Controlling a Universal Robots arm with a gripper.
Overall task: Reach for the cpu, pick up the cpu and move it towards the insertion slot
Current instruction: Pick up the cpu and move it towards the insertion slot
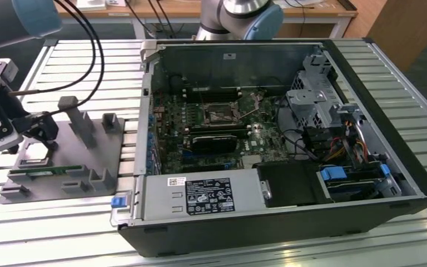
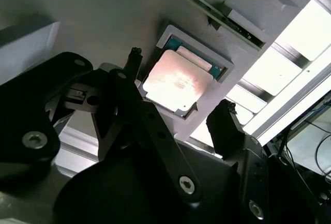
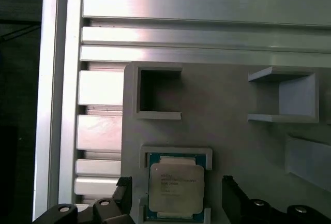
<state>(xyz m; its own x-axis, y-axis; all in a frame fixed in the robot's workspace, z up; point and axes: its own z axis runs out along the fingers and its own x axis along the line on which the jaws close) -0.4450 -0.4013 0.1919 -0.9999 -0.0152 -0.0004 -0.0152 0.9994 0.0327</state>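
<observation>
Two-fingered, hovering just above the cpu (image 3: 176,185) in its gray tray (image 3: 232,146), holding the gripper (image 2: 179,81) spread wide, seemingly not touching.

- Worktop (image 1: 65,61): slatted aluminium, carries all items.
- Fixture plate (image 1: 87,158): grey, with upright holders, at the exterior view's left.
- The cpu (image 1: 35,163): lies flat in a shallow nest on the plate, with a green memory stick (image 1: 46,171) just beside it.
- Claw (image 1: 41,142): black, hangs close over the cpu.
- Computer case (image 1: 377,111): black, open-sided, at centre and the exterior view's right.
- Motherboard (image 1: 173,119): lies inside the case.
- The insertion slot (image 1: 219,114): dark, silver-framed, well apart from the cpu.
- Black block (image 1: 213,143): near the slot.
- Power supply (image 1: 198,196): labelled.
</observation>
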